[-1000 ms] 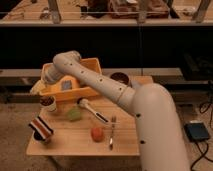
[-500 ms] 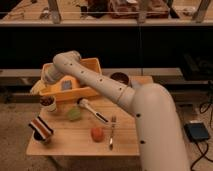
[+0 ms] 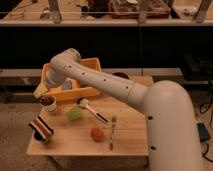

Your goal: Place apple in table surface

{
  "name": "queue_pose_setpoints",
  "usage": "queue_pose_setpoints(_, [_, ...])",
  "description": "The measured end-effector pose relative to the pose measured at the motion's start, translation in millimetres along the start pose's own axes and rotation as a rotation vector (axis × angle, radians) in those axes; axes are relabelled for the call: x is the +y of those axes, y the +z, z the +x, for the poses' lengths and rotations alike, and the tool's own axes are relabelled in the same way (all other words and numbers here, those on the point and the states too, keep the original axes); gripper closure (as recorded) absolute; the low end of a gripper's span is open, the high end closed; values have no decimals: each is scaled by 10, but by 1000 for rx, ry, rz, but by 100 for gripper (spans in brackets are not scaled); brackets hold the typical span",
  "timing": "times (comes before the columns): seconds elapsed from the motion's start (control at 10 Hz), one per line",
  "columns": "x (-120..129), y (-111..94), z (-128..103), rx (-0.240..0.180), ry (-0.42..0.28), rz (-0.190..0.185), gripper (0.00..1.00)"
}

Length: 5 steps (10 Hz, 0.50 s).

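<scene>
The apple (image 3: pixel 97 133) sits on the table surface (image 3: pixel 75 145), a little below and right of the table's middle, with bare wood all round it. It is well apart from the pincer (image 3: pixel 42 90), which hangs at the left of the frame, just off the left end of the yellow bin (image 3: pixel 86 64) and above a small white cup (image 3: pixel 48 103) with dark contents. The pincer is spread wide and released, and the apple is not in it.

The white arm (image 3: pixel 120 87) enters as a thick column at the lower right, runs up and left across the bin's front and bends at a rounded elbow near the upper left, then drops to the pincer.

Other things lie on the table. A pale green lump (image 3: pixel 74 114) sits up and left of the apple, and a white-handled utensil (image 3: pixel 93 111) lies slantwise just right of the lump. A fork (image 3: pixel 112 133) lies just right of the apple, tines toward the top of the frame. At the lower left corner there is a striped object (image 3: pixel 41 128) banded red, white and dark.
</scene>
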Motion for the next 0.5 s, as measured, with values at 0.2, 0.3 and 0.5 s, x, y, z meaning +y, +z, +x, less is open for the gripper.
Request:
queue_pose_setpoints(0.2, [76, -345, -396, -31, 101, -78, 20])
queue_pose_setpoints(0.3, [128, -544, -647, -55, 165, -124, 20])
queue_pose_setpoints(0.5, [227, -886, -1052, -106, 277, -203, 20])
